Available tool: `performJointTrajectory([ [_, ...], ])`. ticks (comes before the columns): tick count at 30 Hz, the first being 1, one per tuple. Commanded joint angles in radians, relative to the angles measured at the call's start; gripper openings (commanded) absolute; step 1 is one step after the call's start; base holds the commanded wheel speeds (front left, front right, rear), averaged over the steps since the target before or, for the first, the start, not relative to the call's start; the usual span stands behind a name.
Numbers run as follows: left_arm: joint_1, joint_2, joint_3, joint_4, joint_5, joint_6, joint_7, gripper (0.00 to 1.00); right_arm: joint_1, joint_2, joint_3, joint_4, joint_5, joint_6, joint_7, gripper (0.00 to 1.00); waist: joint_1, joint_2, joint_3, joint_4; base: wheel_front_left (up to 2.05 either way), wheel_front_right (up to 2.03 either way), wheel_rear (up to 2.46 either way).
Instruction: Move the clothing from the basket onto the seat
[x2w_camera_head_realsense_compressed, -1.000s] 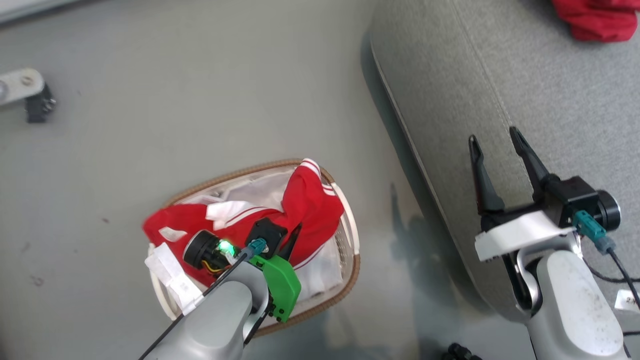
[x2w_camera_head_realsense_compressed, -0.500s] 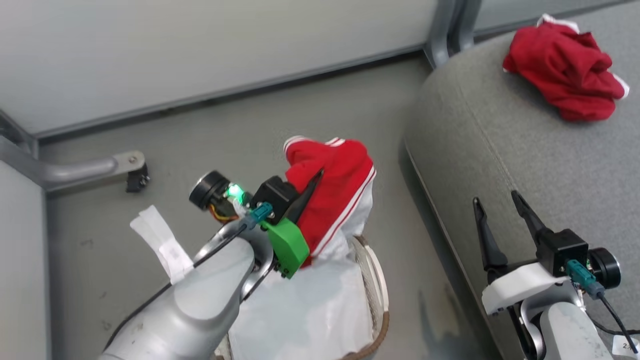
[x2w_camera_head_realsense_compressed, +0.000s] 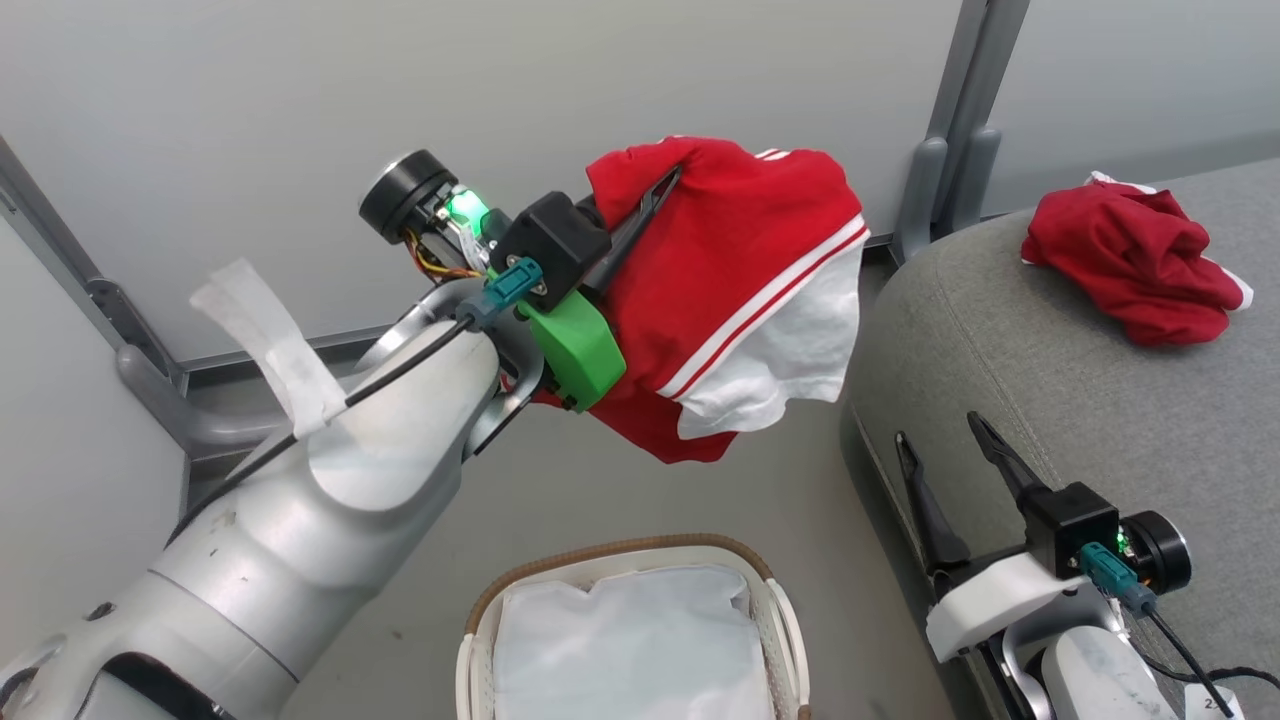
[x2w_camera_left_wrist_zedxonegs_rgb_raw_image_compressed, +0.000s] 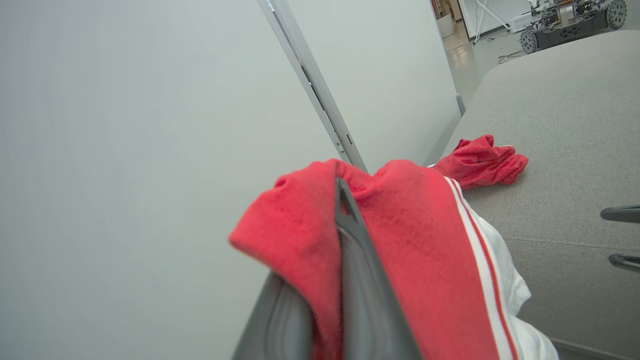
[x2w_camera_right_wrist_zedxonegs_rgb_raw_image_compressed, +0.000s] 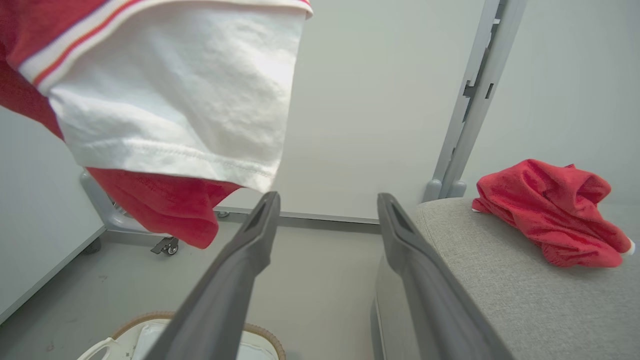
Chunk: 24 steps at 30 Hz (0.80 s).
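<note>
My left gripper (x2w_camera_head_realsense_compressed: 672, 180) is clamped shut on a red garment (x2w_camera_head_realsense_compressed: 740, 260) with white trim. I hold it high, so the cloth drapes over my fingers, hangs free below them and clears the basket (x2w_camera_head_realsense_compressed: 520, 590), which stands on the floor well beneath. The white liner (x2w_camera_head_realsense_compressed: 630, 640) lies bare inside the basket. The large grey seat (x2w_camera_head_realsense_compressed: 1050, 400) is to the right of this gripper and lower, so I judge the next move is to bring my right gripper to the hanging garment and close it on the cloth before the left one opens. A second red garment (x2w_camera_head_realsense_compressed: 1130, 260) lies crumpled on the seat, farther right. My right gripper (x2w_camera_head_realsense_compressed: 938, 428) hovers low beside the seat's edge, jaws wide apart and holding nothing, clear of the hanging cloth.
</note>
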Motion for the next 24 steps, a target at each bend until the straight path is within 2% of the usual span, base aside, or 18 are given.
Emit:
performJointTrajectory([
  [1,-0.03,0.003,0.003,-0.003,-0.014,-0.002,0.0,0.0,-0.014,-0.004,0.011,0.004,0.003,-0.001,-0.002,1.0,0.0001,0.0,-0.011,0.007,0.0,0.0,0.0],
  [18,-0.121,-0.004,0.015,-0.048,-0.03,0.0,0.0,0.0,-0.116,-0.003,0.057,0.056,-0.028,-0.001,-0.002,1.0,0.0001,0.0,-0.023,0.016,0.0,0.0,0.0],
  [24,-0.106,-0.011,0.01,-0.065,-0.019,0.0,0.0,0.0,-0.187,-0.07,0.127,0.104,-0.01,-0.001,-0.002,1.0,0.0001,0.0,-0.024,0.03,0.0,0.0,0.0],
])
